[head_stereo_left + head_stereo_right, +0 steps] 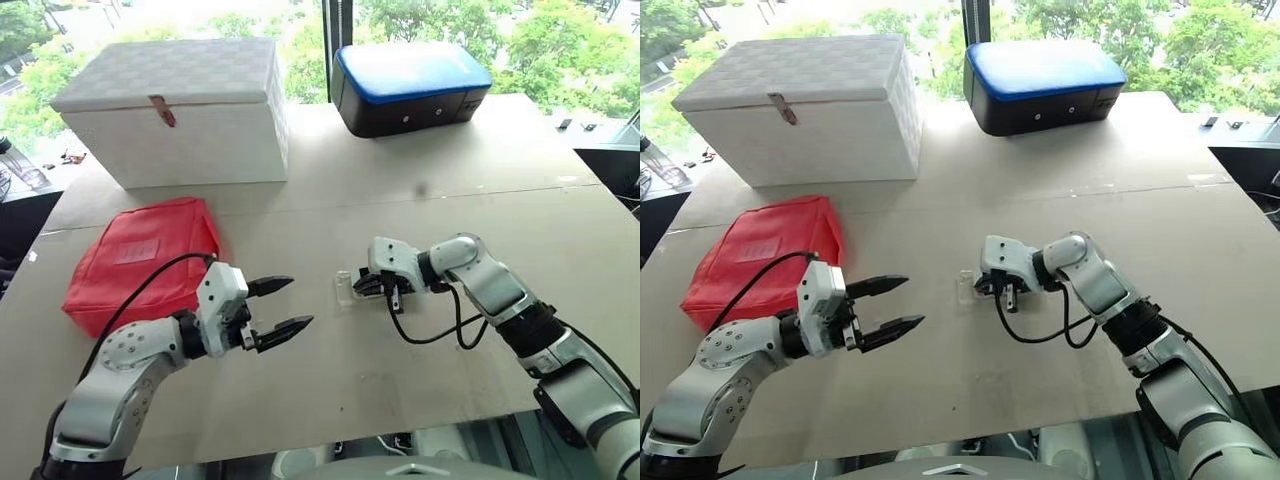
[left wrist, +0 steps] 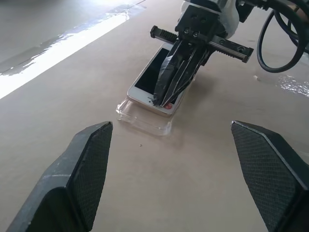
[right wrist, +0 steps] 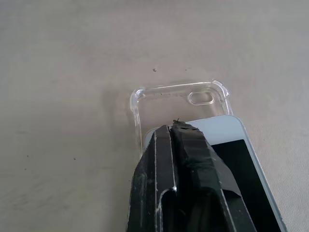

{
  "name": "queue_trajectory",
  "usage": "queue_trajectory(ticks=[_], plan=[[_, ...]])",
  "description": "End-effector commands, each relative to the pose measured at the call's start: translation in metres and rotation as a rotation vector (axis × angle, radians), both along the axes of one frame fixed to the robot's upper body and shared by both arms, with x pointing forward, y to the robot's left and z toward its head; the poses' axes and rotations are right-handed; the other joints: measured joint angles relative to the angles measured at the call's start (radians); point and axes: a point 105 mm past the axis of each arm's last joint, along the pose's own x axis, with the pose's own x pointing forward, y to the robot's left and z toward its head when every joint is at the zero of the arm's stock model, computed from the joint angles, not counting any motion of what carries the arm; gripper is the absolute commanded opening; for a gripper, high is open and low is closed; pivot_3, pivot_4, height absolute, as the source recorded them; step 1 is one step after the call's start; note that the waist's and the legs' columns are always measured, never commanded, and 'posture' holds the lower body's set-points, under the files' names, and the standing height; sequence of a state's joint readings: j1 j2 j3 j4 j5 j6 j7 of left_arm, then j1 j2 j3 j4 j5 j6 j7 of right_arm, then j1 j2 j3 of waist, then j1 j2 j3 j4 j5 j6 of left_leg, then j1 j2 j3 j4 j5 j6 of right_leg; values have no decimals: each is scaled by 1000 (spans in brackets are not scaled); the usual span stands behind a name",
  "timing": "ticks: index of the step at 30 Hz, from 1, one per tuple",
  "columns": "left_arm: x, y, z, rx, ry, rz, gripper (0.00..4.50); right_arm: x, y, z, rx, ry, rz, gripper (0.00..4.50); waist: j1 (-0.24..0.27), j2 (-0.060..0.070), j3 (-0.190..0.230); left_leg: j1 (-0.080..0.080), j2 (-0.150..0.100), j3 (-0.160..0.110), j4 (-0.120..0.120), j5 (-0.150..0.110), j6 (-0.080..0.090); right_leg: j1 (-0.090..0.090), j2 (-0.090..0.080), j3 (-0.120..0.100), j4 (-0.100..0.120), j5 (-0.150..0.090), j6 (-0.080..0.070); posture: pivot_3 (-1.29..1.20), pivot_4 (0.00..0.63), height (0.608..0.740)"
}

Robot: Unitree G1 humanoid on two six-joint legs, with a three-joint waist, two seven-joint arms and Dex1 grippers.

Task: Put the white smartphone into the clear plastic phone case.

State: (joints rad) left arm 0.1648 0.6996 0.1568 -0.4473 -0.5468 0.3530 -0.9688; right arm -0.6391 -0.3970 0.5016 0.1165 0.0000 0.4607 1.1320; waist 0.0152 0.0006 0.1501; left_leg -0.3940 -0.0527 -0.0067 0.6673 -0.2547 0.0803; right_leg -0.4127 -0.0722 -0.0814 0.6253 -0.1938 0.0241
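The white smartphone [image 2: 149, 77] lies screen up on the table, one end sitting over the clear plastic phone case [image 2: 140, 118]. The case's camera-cutout end [image 3: 169, 96] sticks out past the phone [image 3: 231, 140]. My right gripper [image 2: 161, 101] is shut, angled down, with its joined fingertips [image 3: 174, 128] resting on the phone's white end. In the head views it sits over the case [image 1: 344, 287] at mid-table. My left gripper [image 1: 300, 300] hovers open to the left of the case, apart from it, with nothing between its fingers [image 2: 91, 159].
A red pouch [image 1: 140, 260] lies at the left, close behind my left arm. A white box [image 1: 180, 110] and a blue-topped black case [image 1: 405, 85] stand at the table's back. A black cable [image 1: 430, 330] loops under my right wrist.
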Motion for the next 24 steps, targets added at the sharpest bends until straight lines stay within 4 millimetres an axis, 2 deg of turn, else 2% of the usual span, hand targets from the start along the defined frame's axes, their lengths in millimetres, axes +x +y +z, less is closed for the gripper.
queue_trajectory(ticks=[1, 4, 8, 11, 13, 17, 19, 21, 24], plan=[[-1, 0, 2, -2, -30, -3, 3971, -5, -38, -60, -210, 205, -191, 0, 1, 2, -4, 0, 0, 0, 0, 0, 0, 0, 0, 0, 0, 0, 0, 0, 150, 740], [-2, -1, 1, -5, -31, -2, 3971, -8, -27, -54, -136, 245, -196, 0, 1, 2, -11, 0, 0, 0, 0, 0, 0, 0, 0, 0, 0, 0, 0, 0, 150, 740], [-4, 1, 0, -5, -29, 6, 3971, -3, -11, -18, 43, 236, -202, 0, -1, 3, -11, 0, 0, 0, -1, 0, 0, 0, 0, 0, 0, 0, 0, 0, 150, 740], [-5, 2, -2, -7, -26, 13, 3971, 1, -6, 14, 167, 204, -201, 0, -1, 3, -9, -1, 0, 0, -1, 0, 0, -1, 0, 0, 0, 0, 0, 0, 150, 740], [-6, 2, -3, -8, -25, 15, 3971, 1, -5, 29, 208, 175, -190, 0, -1, 7, -3, -5, 0, 0, -2, 0, 0, -6, 0, 0, -1, 0, 0, 0, 150, 740], [-7, 2, -4, -10, -25, 18, 3971, 5, -8, 43, 210, 97, -186, 0, -1, 7, 1, -13, -1, 0, -4, 0, -1, -13, 0, 0, -2, 3, -3, 0, 150, 740], [-7, 2, -5, -12, -24, 18, 3971, 12, -9, 52, 199, 38, -189, 0, -2, 6, 3, -22, -1, 0, -3, 5, -1, -21, 0, 0, -2, 4, -3, 0, 150, 740], [-7, 2, -5, -13, -23, 17, 3971, 21, -11, 59, 153, -47, -180, 0, -4, 6, 7, -22, -1, 0, -3, 5, -1, -21, 0, 0, -3, 4, -3, 0, 150, 740], [-6, 2, -6, -13, -23, 14, 3971, 35, -14, 58, 82, -112, -163, 0, -3, 4, 12, -22, -2, 1, -3, 5, -1, -21, -1, 0, -3, 2, -6, 0, 150, 740]])
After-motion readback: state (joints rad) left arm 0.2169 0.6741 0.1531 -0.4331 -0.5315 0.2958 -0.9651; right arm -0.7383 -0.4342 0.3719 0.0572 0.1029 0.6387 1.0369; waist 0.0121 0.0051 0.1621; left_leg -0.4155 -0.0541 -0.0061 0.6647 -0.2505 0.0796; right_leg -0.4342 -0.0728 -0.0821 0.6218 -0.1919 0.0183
